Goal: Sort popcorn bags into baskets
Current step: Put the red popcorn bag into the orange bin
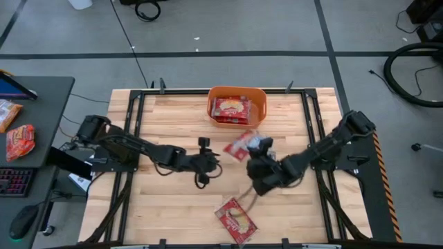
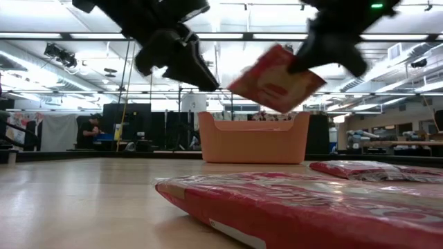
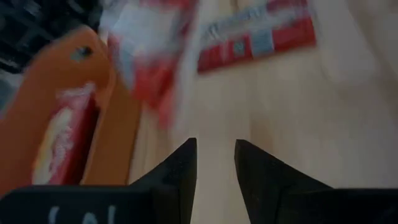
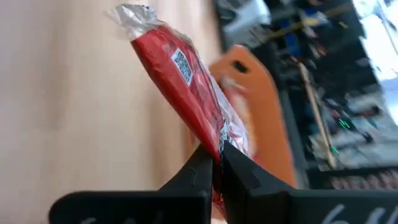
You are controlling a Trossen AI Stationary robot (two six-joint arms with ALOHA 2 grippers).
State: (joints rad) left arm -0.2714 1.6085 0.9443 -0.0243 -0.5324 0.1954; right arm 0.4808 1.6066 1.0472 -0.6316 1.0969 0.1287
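I see bags in the basket [image 1: 237, 106]; my right gripper [image 4: 216, 163] clenches one bag [image 4: 180, 71], left gripper [image 3: 216, 163] released, two bags on the table [image 1: 235, 220] left.

Two matte black jointed robot arms of chunky rounded segments, with thin black cables looping beside them. Each ends in a gripper, left gripper [image 3: 214, 171] and right gripper [image 4: 216, 168], with two smooth, dark, wedge-shaped tapering fingers.

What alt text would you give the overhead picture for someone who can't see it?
The right gripper holds a red popcorn bag above a wooden table, near an orange basket with bags inside. The left gripper hovers empty; another bag lies at the front edge.
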